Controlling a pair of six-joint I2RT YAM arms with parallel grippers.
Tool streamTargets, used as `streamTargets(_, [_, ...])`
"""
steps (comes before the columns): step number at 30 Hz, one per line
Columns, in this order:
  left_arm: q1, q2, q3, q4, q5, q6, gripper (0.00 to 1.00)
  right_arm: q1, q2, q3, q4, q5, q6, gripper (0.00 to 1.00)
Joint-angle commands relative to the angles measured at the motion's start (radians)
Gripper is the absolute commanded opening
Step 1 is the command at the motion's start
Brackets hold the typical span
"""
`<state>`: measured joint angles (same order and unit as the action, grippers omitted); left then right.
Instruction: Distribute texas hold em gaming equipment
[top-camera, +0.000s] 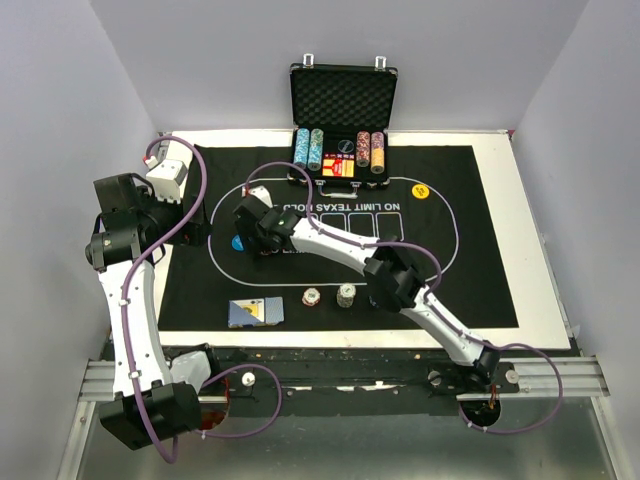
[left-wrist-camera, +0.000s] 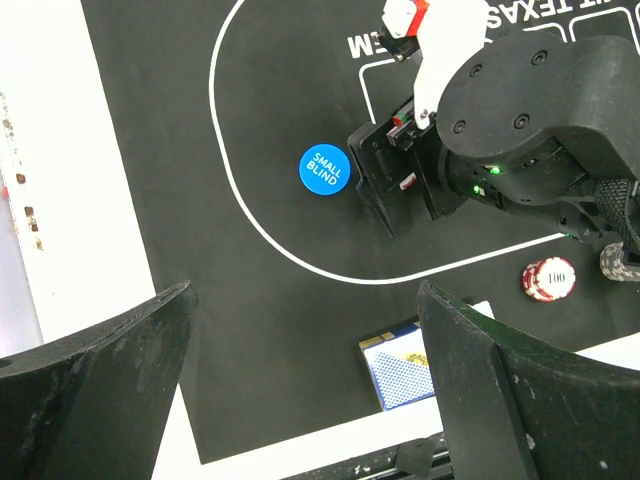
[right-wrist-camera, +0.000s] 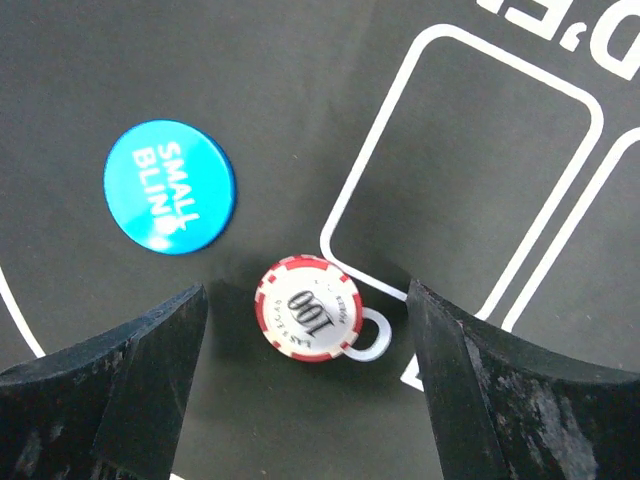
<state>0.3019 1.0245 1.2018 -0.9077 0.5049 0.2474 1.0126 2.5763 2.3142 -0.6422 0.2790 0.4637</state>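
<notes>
A red-and-white poker chip (right-wrist-camera: 308, 308) marked 100 lies flat on the black mat between the fingers of my right gripper (right-wrist-camera: 305, 292), which is open and touches nothing. The blue SMALL BLIND button (right-wrist-camera: 170, 186) lies just left of it, also seen in the left wrist view (left-wrist-camera: 325, 170) and from the top (top-camera: 237, 241). From above, the right gripper (top-camera: 250, 226) reaches over the mat's left oval end. My left gripper (left-wrist-camera: 305, 290) hangs open and empty high over the mat's left edge. The blue-backed card deck (top-camera: 255, 312) lies near the front edge.
A red chip stack (top-camera: 312, 297) and a paler stack (top-camera: 346, 295) stand near the mat's front edge. The open black case (top-camera: 343, 100) with chip rows sits at the back. A yellow button (top-camera: 420, 190) lies on the mat's right side. White table border (top-camera: 540, 250) surrounds the mat.
</notes>
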Motion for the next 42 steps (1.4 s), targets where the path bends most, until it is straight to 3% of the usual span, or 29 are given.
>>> streamTargets(1, [0.006,-0.015,-0.008,-0.005,-0.006,0.015,0.99,0.004,-0.122,-0.08,-0.007,0.067,-0.014,0.89])
streamTargets(10, [0.006,-0.024,-0.015,-0.007,-0.012,0.026,0.99,0.007,-0.473,-0.566,-0.016,0.071,0.075,0.92])
streamTargets(17, [0.006,-0.021,-0.001,-0.016,-0.012,0.024,0.99,0.063,-0.567,-0.809,-0.005,0.045,0.139,0.92])
streamTargets(31, [0.006,-0.024,-0.007,-0.016,-0.017,0.023,0.99,0.104,-0.582,-0.898,0.036,0.009,0.164,0.8])
streamTargets(42, [0.006,-0.021,-0.011,-0.008,-0.02,0.02,0.99,0.118,-0.604,-0.911,0.007,0.015,0.193,0.51])
